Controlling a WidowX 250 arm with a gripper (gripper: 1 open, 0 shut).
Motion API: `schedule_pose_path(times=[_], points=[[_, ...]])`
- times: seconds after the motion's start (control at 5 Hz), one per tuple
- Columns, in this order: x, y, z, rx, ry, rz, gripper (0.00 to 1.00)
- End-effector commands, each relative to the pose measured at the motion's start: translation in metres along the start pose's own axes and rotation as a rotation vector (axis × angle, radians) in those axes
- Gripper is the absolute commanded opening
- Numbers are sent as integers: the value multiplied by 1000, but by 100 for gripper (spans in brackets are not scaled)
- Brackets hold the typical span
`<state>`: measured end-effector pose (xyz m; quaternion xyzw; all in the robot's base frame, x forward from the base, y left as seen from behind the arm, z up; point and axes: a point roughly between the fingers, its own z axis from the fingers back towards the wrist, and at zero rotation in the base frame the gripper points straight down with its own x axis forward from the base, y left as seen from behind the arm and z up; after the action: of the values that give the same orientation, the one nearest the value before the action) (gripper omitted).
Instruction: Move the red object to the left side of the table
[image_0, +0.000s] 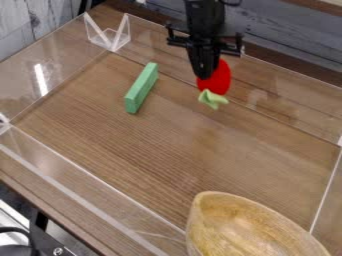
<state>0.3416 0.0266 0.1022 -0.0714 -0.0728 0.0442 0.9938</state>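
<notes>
Camera view. The gripper (205, 72) is pointed steeply downward over the far middle of the table (174, 150). Its fingers are closed on the red object (218, 76), which is gripped at its red upper part and held off the wood, pale green leafy end hanging lowest. A flat green block (140, 87) is seen lying on the tabletop near the toy, on its picture-left side and apart from it. An elongated wooden bowl (254, 235) is partly shown at the near right corner. Clear acrylic walls (40, 60) are set around the tabletop.
</notes>
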Motion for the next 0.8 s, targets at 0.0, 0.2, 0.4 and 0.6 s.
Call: schedule_pose_path(times=[0.0,0.2,0.4,0.6], points=[[12,9,15,27,-79,-20,0],[10,22,1,53,-61,-19,0],[7,30,-16,76,-42,-29,0],[11,26,11,46,-73,-29,0]])
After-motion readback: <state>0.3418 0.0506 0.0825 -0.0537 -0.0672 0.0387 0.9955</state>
